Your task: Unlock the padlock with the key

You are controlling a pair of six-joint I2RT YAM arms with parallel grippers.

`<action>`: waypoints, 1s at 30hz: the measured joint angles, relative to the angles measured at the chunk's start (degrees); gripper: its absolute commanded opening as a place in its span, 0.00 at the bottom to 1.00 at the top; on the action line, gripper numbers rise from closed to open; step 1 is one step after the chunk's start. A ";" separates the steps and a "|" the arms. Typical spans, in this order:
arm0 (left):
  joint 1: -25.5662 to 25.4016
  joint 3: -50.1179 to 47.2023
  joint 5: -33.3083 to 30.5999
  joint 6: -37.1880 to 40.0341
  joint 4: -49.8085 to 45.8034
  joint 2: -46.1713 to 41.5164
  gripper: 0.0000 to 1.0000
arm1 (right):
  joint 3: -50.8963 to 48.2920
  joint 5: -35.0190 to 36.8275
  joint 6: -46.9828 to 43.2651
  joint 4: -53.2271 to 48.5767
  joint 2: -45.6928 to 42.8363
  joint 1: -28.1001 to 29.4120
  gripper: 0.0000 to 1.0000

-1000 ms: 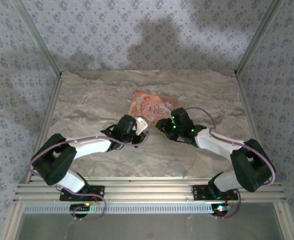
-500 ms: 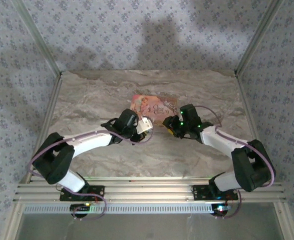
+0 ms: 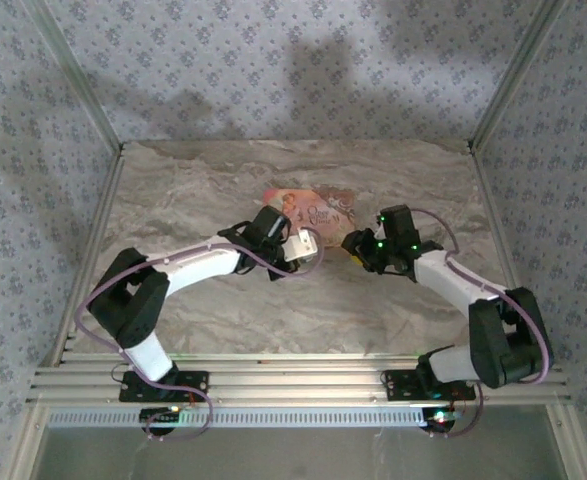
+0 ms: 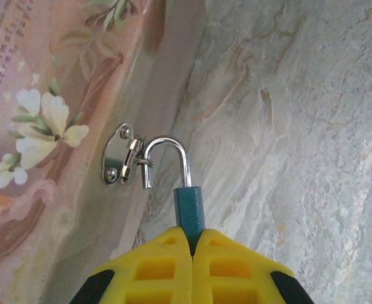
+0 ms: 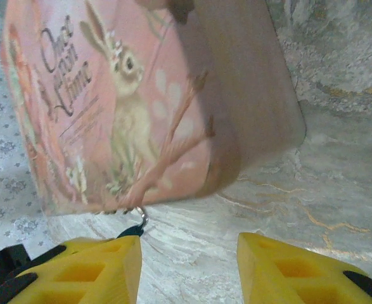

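Left arm: has reached out farther, its elbow swung in toward the middle of the table.
Left gripper point(image 3: 307, 243): has slid rightward along the near edge of the pink box point(image 3: 318, 206).
Right gripper point(image 3: 357, 243): has drawn back to the right, its wrist turned.

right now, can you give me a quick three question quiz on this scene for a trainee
1. True or false: the left fingers are shut on the padlock.
2. Pick one: the padlock's loop is hooked through A) the metal clasp on the pink box, B) a drawer handle, C) nothing at all.
3. One word: are the right fingers open or shut?

Key: 1 true; 2 A; 3 open, with nothing between them.
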 measured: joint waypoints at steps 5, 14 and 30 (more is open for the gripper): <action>-0.42 2.21 -0.04 1.14 -0.42 1.05 0.00 | -0.48 -0.28 -1.11 -1.70 -3.43 -2.43 0.44; -0.42 4.92 -0.39 2.25 -2.38 1.05 0.00 | -0.63 -1.14 -2.58 -5.75 -5.20 -4.09 0.44; -2.49 6.75 -2.58 4.55 -3.37 4.09 0.00 | -2.10 -0.68 -3.65 -9.92 -10.10 -4.09 0.44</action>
